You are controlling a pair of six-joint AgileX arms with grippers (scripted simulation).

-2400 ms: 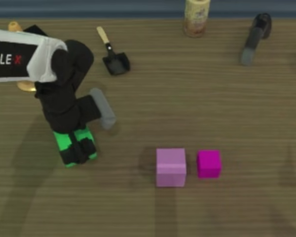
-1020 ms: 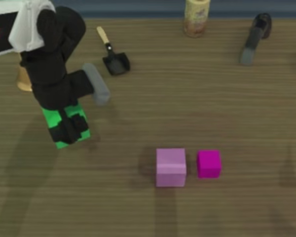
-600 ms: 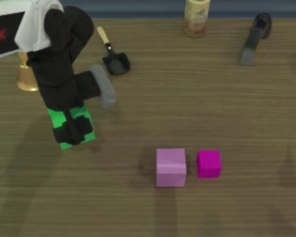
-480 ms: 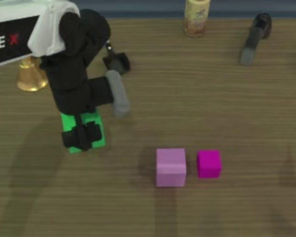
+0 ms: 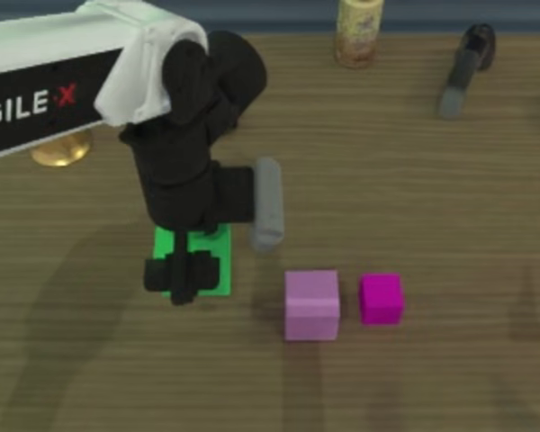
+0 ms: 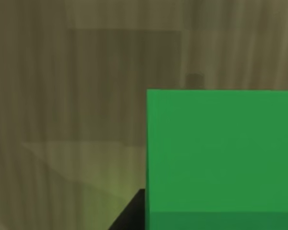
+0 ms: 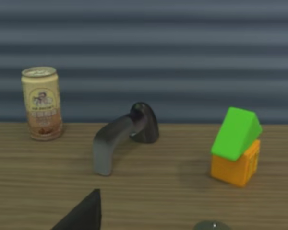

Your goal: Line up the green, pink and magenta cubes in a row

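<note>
The green cube (image 5: 213, 268) is held in my left gripper (image 5: 182, 274), which is shut on it, just left of the pink cube (image 5: 311, 304) and slightly farther back. A narrow gap separates green from pink. The magenta cube (image 5: 381, 298) sits right of the pink one, close beside it. In the left wrist view the green cube (image 6: 221, 158) fills the lower part, with one dark finger (image 6: 132, 215) against its side. My right gripper (image 7: 127, 215) is parked out of the top view; one finger (image 7: 86, 213) shows, standing open over bare wood.
A tan drink can (image 5: 358, 31) and a dark grey handled tool (image 5: 463, 67) stand at the table's back edge. A gold bell (image 5: 63, 148) peeks from under my left arm. A green-and-orange house block (image 7: 235, 146) shows in the right wrist view.
My left arm has carried the green cube from the left side rightward and toward the front, closing on the pink cube. It now covers the small shovel. Pink and magenta cubes stayed put.
</note>
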